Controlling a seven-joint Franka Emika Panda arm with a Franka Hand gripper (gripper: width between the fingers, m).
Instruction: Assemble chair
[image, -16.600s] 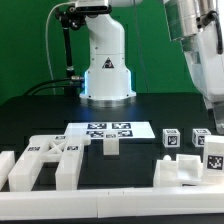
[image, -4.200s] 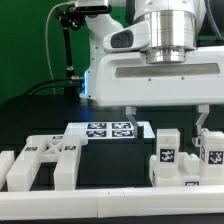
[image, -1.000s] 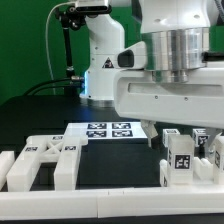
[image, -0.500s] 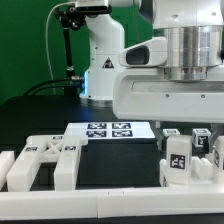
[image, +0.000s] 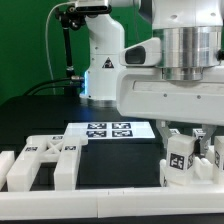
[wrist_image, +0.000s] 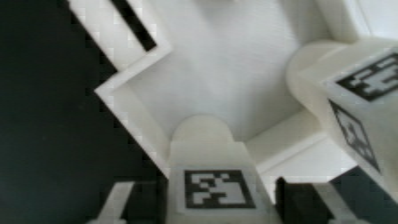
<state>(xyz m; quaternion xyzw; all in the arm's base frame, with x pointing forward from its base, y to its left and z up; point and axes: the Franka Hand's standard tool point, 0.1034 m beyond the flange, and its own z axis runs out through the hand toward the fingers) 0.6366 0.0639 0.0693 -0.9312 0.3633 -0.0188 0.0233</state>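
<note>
The black table (image: 40, 110) carries the matte white X-braced panel (image: 45, 158) at the exterior view's left; well apart, at its right, the two-finger gripper (image: 182, 148) grips the small white tagged post (image: 180, 166) narrowly, pads flush against its sides.

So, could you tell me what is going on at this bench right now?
The Panda arm's gripper is low over the cluster of chair parts at the exterior view's right, its fingers either side of a tagged post. They are clamped on it. The wrist view shows that post above a flat white slab, with a second tagged post close by. The X-braced panel lies untouched at the exterior view's left, near the marker board.
</note>
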